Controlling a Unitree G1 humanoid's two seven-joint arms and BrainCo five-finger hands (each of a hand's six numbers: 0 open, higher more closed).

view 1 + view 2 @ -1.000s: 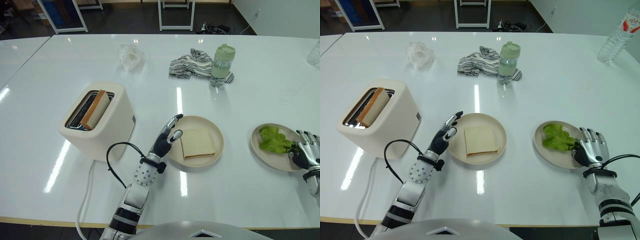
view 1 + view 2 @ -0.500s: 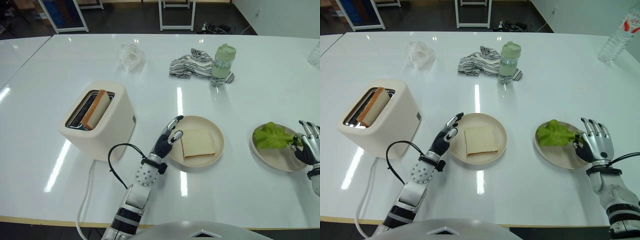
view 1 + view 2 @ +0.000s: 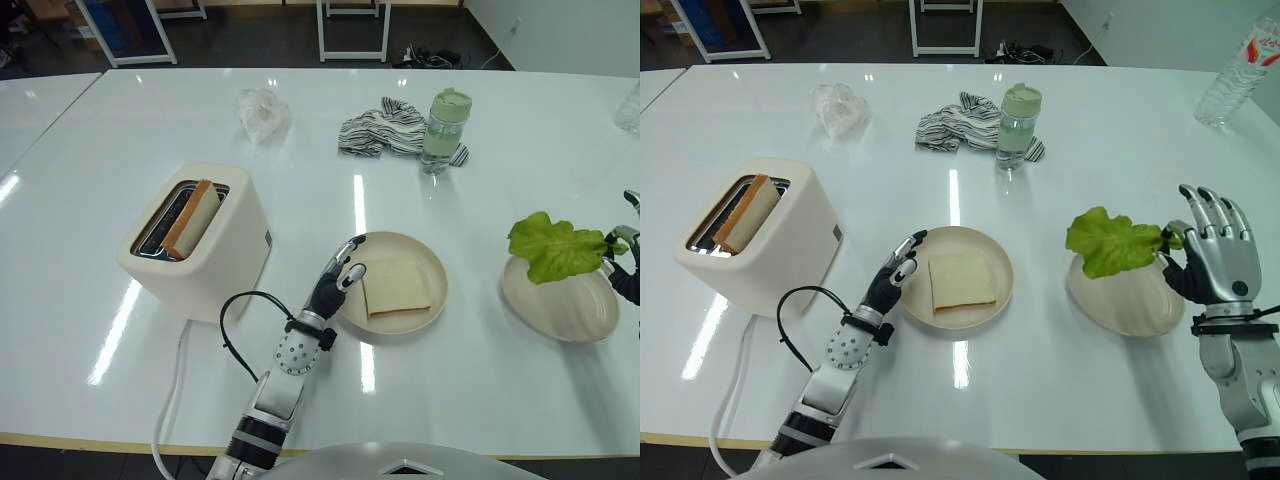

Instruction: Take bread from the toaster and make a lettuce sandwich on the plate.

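Lettuce leaf (image 3: 1110, 242) is held up by our right hand (image 3: 1212, 255) near the table's right edge. The thumb and one finger pinch the stem end, the other fingers stand straight up, and the leaf spreads out to the left of the hand. We see it raised over the far rim of a cream side plate (image 3: 1130, 300), which lies on the white table (image 3: 1120, 150) below it.

Toward the middle of the near edge sits the plate (image 3: 958, 232), round and cream, with one bread slice (image 3: 961, 280) lying flat on it. Our left hand (image 3: 890, 280) is just beside that plate's left rim, its fingers stretched out toward it and holding nothing. Whether the fingertips touch the rim we cannot tell.

Toward the table's left edge stands the toaster (image 3: 755, 240). A second slice (image 3: 748, 212) stands upright in its slot, with its top edge above the opening. A white cord (image 3: 725, 400) runs from the toaster to the near edge.

Toward the far edge we see a green-lidded bottle (image 3: 1017, 125) beside a striped cloth (image 3: 960, 122). Crumpled clear plastic (image 3: 840, 108) lies to the left of them. A clear water bottle (image 3: 1237, 75) stands at the far right corner.
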